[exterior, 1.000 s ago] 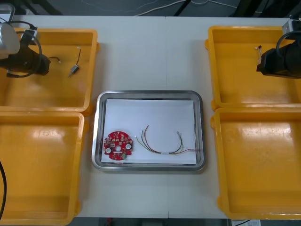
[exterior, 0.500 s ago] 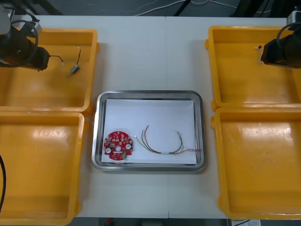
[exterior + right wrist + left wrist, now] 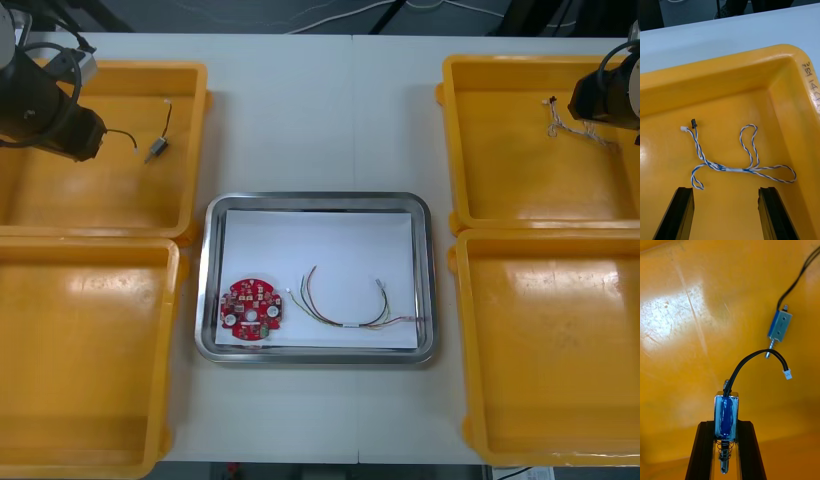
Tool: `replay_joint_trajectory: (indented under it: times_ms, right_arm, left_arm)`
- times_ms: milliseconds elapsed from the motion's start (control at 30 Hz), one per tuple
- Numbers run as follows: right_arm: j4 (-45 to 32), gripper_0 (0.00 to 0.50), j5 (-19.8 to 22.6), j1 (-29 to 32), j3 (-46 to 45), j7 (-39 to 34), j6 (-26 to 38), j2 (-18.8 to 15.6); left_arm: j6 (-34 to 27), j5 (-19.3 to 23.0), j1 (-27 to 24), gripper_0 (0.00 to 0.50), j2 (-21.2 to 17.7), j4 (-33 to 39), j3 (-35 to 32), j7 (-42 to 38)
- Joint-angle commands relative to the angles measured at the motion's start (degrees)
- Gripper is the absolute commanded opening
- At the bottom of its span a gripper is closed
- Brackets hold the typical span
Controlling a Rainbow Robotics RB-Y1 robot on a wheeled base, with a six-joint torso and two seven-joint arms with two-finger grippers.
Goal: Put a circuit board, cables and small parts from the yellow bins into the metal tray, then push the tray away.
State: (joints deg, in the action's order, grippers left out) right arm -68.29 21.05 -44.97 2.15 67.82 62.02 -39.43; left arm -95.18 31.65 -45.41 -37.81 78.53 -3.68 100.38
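**Hand state.** The left hand [image 3: 725, 425] is clamped on a part [image 3: 726, 413] above the far left bin [image 3: 190, 70]. The right hand [image 3: 725, 189] is held with its fingers apart over the twisted cable [image 3: 735, 169] on the floor of the far right bin [image 3: 752, 56].

**Handling, part.** The part is judged rigid, small and light, with smooth metal faces that may slip. It is gripped across its flat sides, which is the preferred hold. The spring and pin at its end, between the fingers, should not be squeezed. Its black lead [image 3: 748, 360] is soft and hangs free, and it may snag on the second part [image 3: 780, 326] lying just beyond it.

**Handling, twisted cable.** The cable is judged light and limp. It is best taken at the middle, where the loops cross, so that both ends trail evenly. The small end plugs should not be pinched.

**Destination.** The tray [image 3: 207, 280] is on the worktop [image 3: 320, 110] between the bins. A board [image 3: 251, 308] and a thin cable [image 3: 345, 322] lie in it.

**Markings.** Dark marks [image 3: 807, 73] are written on the right bin's rim, but they cannot be read. No brand is legible on the part.
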Motion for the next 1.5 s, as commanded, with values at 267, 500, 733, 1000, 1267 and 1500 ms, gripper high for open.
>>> replay_joint_trajectory:
  times_ms: [267,500,733,1000,1267,1500]
  right_arm:
    - [3.17,0.500,-6.11,-3.28,-1.10,-3.84,-8.05,5.50]
    - [6.42,0.500,-8.84,-3.37,-2.15,-4.89,-13.41,7.43]
    - [10.55,0.500,-9.80,-3.37,-2.41,-5.42,-19.65,7.87]
    - [11.17,0.500,-9.80,-3.28,-2.50,-5.94,-20.00,9.10]
    - [14.42,0.500,-9.63,-3.28,-2.50,-6.03,-22.64,9.81]
    - [15.56,0.500,-9.45,-3.28,-2.50,-6.21,-22.73,10.42]
  left_arm:
    - [-10.81,1.22,6.12,0.000,-1.83,18.50,-1.07,-19.00]
    - [-12.66,3.25,8.32,0.000,-1.39,25.62,1.83,-27.87]
    - [-12.57,4.83,9.29,0.000,-0.60,31.59,6.58,-38.16]
    - [-12.66,5.00,9.29,0.000,0.81,36.25,11.59,-48.09]
    - [-12.40,4.04,9.11,0.000,1.51,38.45,16.07,-53.27]
    - [-9.32,2.98,9.11,0.000,2.48,39.24,21.87,-57.93]
